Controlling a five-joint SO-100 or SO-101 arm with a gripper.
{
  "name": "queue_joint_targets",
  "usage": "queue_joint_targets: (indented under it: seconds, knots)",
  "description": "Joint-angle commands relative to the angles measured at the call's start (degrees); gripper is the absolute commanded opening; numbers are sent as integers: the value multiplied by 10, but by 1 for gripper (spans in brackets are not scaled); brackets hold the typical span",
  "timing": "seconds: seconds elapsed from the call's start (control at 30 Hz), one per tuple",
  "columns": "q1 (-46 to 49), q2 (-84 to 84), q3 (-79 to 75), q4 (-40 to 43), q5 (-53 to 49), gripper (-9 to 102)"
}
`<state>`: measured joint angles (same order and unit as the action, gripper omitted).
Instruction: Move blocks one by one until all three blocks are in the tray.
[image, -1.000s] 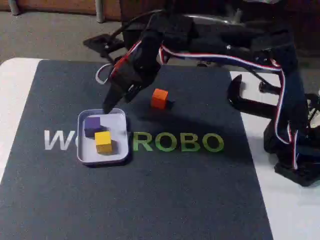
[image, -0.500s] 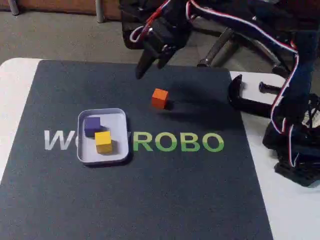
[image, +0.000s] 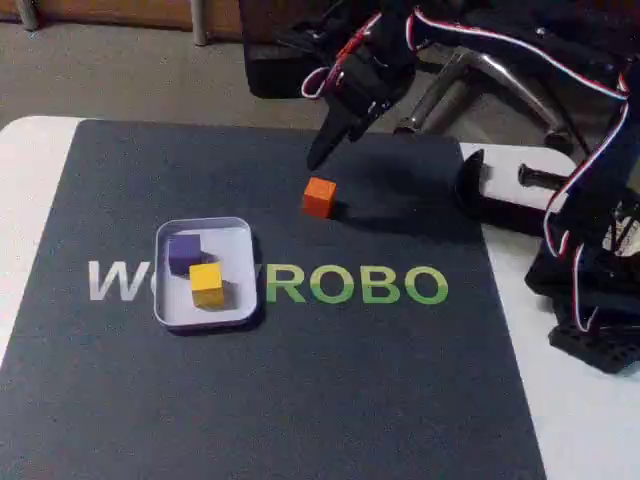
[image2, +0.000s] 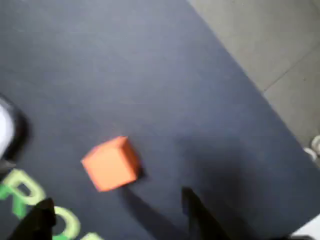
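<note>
Orange block (image: 319, 196) alone on the dark mat (image: 300, 400), up and to the right of the tray (image: 236, 236) in the fixed view, well apart from it. In the wrist view, same orange block (image2: 111, 163) flat on the mat, tilted against the frame, green letters (image2: 20, 192) at lower left. Purple block (image: 185, 251) and yellow block (image: 207, 283) inside the tray, touching at a corner, purple nearer the far rim. Tray resting across the printed lettering (image: 355, 285) on the mat. Hand (image: 322, 150) raised above the mat, just behind the orange block, holding nothing, pointing down. Two dark fingertips (image2: 197, 212) at the wrist view's bottom edge, set wide apart. White table (image: 25, 170) showing round the mat; black clamp (image: 490, 195) at the right.
</note>
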<state>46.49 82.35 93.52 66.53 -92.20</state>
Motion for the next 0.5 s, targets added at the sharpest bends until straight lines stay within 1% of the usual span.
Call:
queue_joint_targets:
  seconds: [0.0, 0.17, 0.47]
  knots:
    - [0, 30, 4, -11, -11, 30]
    - [-9, 9, 2, -23, -18, 30]
    - [-26, -54, -3, -69, -31, 30]
